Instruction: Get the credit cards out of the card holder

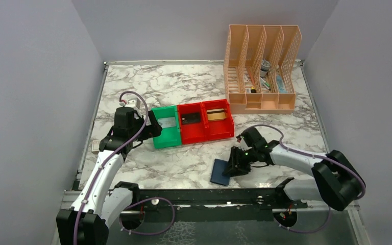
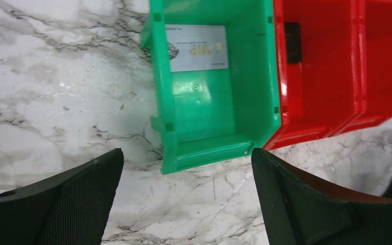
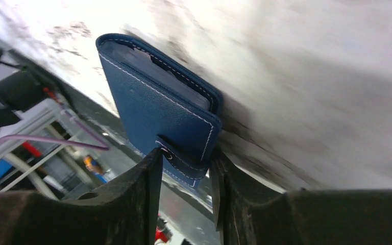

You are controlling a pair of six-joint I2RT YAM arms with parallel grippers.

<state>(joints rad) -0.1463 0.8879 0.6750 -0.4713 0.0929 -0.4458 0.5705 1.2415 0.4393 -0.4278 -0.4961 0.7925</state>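
1. Pinching the card holder (image 3: 158, 107) between clamped fingers by its clasp end alone, our right gripper (image 3: 184, 166) risked it slipping, we judged.
2. Our left gripper (image 2: 186, 168) hung fingers apart, green bin (image 2: 209, 117) just beyond them.

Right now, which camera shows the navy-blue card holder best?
Right wrist view: the navy-blue stitched card holder fills part of the frame, its edge inside the right claw. Top view shows a small dark slab; left wrist view misses it.
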